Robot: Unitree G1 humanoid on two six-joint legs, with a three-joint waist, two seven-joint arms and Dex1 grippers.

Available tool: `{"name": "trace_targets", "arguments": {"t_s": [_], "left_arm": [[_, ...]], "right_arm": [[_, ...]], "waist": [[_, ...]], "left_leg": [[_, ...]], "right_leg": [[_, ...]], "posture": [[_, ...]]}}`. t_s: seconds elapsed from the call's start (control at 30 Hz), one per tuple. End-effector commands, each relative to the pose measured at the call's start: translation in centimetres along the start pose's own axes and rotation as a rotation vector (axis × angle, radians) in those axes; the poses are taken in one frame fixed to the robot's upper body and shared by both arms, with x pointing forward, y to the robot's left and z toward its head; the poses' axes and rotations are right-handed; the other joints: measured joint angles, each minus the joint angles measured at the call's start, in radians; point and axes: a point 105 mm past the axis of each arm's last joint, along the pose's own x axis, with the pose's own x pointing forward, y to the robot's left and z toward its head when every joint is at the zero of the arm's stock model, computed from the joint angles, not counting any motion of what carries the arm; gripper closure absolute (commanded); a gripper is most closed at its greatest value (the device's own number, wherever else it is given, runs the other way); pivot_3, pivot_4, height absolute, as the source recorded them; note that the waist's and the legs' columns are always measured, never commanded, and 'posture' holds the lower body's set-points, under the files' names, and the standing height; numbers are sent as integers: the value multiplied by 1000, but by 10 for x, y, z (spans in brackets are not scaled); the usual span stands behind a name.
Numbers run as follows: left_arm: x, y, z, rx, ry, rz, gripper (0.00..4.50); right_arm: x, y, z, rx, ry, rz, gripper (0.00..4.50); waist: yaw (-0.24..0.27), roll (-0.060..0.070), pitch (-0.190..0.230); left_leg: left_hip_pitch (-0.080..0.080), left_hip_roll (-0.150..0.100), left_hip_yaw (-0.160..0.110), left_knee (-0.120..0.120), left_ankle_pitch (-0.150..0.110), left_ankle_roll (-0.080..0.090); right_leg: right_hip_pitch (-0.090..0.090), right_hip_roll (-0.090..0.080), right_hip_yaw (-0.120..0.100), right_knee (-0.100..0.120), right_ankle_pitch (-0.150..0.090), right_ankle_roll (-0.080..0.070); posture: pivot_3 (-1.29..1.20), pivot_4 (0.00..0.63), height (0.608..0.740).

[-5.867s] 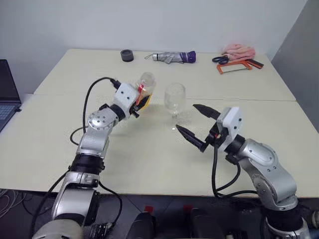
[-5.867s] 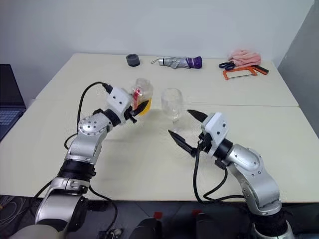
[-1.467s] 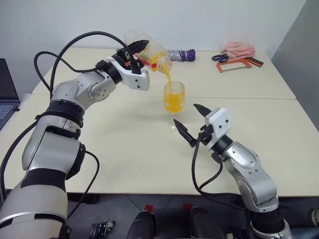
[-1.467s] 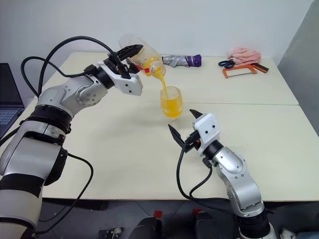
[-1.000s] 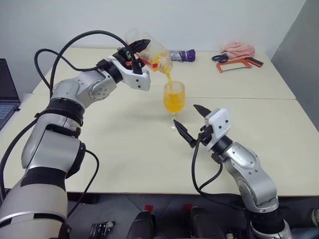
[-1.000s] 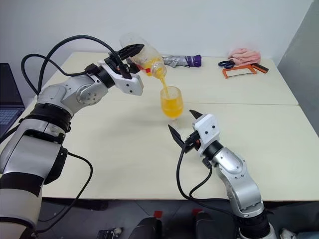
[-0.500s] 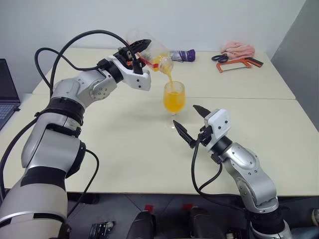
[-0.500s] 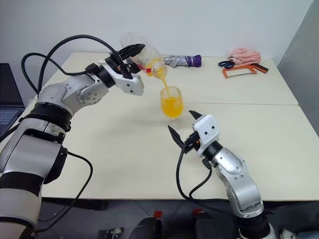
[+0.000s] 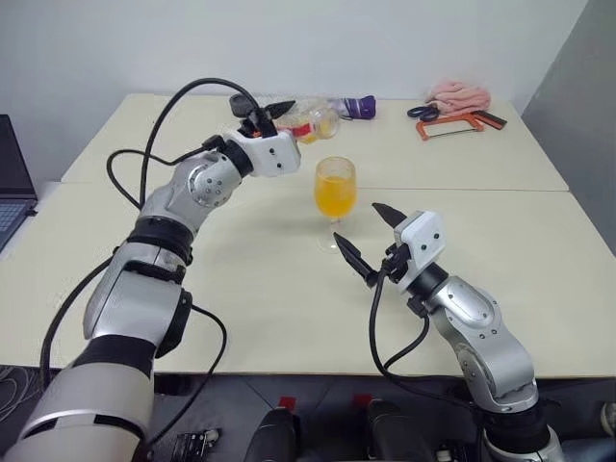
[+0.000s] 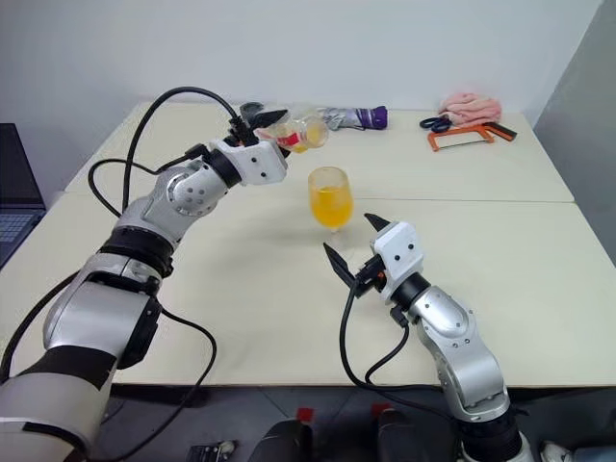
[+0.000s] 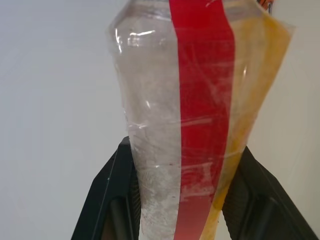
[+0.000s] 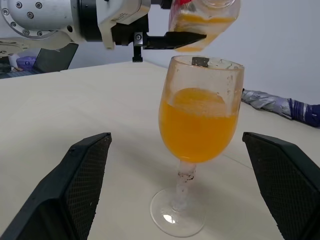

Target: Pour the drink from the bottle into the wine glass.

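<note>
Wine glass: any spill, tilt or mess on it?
The wine glass stands upright with no puddle around its foot. Oddities: orange droplets streak the bowl's inside above the drink, and its stem looks smeared. The bottle is held clear of the rim.

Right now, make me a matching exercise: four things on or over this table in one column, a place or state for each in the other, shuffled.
1 wine glass
2 bottle
3 right end effector
4 hacksaw

A open, near the glass foot
B far right of the table, by the pink cloth
C held in the left end effector
D well filled with orange drink

1-D, 2-C, 3-A, 4-B
</note>
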Motion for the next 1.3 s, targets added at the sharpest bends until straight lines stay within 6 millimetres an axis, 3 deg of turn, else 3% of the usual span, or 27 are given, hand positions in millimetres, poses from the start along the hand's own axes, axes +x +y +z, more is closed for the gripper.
{"name": "trace_targets", "arguments": {"t_s": [0.03, 0.13, 0.27, 0.37, 0.67, 1.13, 1.3], "left_arm": [[-3, 29, -1, -209, 7, 128, 2819], [-15, 32, -18, -385, 78, 180, 2819], [-55, 21, -59, -679, 246, 257, 2820], [-85, 6, -80, -834, 349, 275, 2822], [-153, -5, -119, -982, 514, 399, 2823], [-178, -30, -140, -1028, 572, 420, 2823], [-178, -36, -139, -1064, 537, 420, 1097]], "right_arm": [[1, 5, 22, -35, -86, 63, 0], [-1, 11, 25, -31, -80, 163, 0], [-4, 22, 29, -24, -40, 312, 0], [0, 21, 30, -27, -12, 331, 0], [18, 30, 34, -45, 4, 382, 0], [30, 38, 31, -61, 17, 428, 0], [29, 39, 30, -61, 25, 432, 0]], "waist": [[-2, 0, 0], [-12, 0, 0], [-23, 0, 0], [-30, 0, 0], [-18, -2, -1], [-13, -4, -3], [-13, -4, -3]], "left_leg": [[0, 0, -1, 0, 0, 0], [0, 0, -1, 1, 0, 0], [1, 1, -2, 1, 0, 0], [2, 2, -3, 1, 0, 0], [2, 2, -4, 2, -2, 3], [2, 2, -4, 2, -2, 4], [2, 2, -4, 2, -2, 4]], "right_leg": [[0, 0, 0, 0, 0, 0], [0, 0, 0, 0, 0, 0], [0, 0, 0, 2, 0, 0], [0, 0, 0, 4, 0, 0], [0, -1, 0, 6, 0, 0], [0, -2, 0, 6, 0, 0], [0, -2, 0, 6, 0, 0]], "posture": [[0, 150, 740], [0, 150, 740], [0, 150, 740], [0, 150, 740], [0, 150, 740], [0, 150, 740], [0, 150, 740]]}}
